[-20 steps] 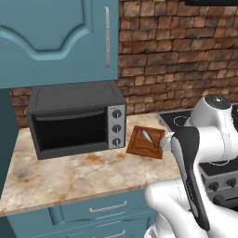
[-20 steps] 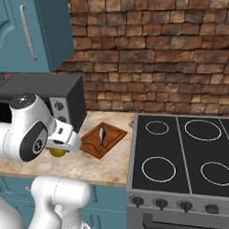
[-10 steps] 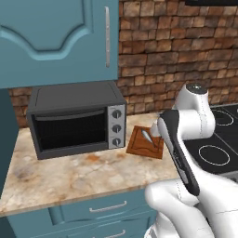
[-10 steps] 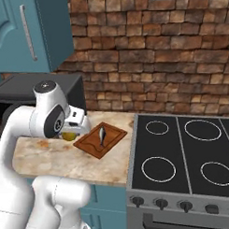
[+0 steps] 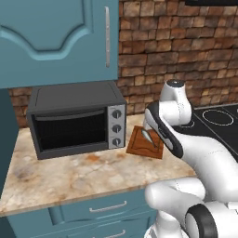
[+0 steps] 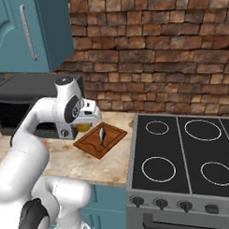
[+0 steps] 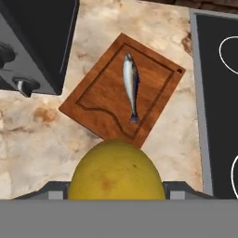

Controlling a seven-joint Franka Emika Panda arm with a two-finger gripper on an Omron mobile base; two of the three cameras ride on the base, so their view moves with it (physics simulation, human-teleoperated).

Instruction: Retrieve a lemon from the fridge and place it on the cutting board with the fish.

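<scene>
The gripper is closed around the lemon, which bulges between the finger tips in the hand view and peeks out yellow under the hand in the right base view. From there, the cutting board lies just ahead and below, the lemon hanging above the board's near edge, on the toaster oven's stove-ward side. The fish lies down the board's middle, its long axis running away from the gripper, tail nearest. As I judge it, the free wood between fish and toaster oven is the natural landing spot, calling for a short forward advance and descent. No brand, label or writing is legible on anything.
</scene>
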